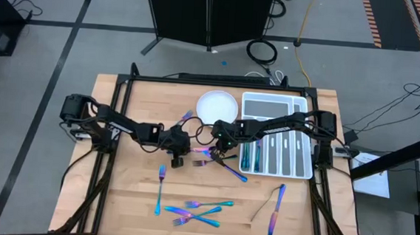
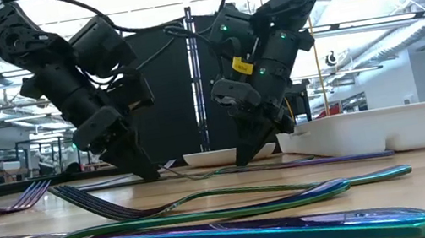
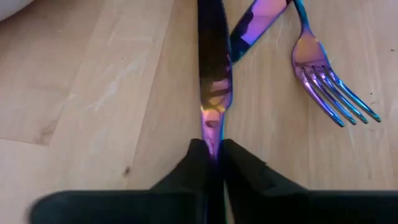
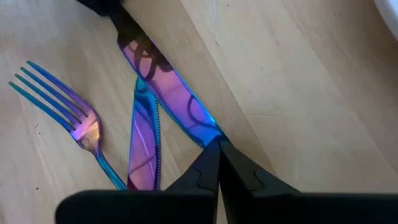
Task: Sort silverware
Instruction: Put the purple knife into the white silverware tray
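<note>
Left hand [image 3: 212, 155] is closing on one end of a knife [image 3: 213, 62] lying mid-bench; right hand [image 4: 217, 152], fingers pressed together, grips its other end, beside a fork [image 4: 74, 121].

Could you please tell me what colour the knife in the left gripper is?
Iridescent purple knife, clearest in the left wrist view.

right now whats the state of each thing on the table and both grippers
left gripper: closing on the knife, at table level
right gripper: shut on the same knife's other end
knife: flat on the table, pinched at one end
cutlery tray: partly filled
plate: bare
loose forks: lying flat near the table's front
</note>
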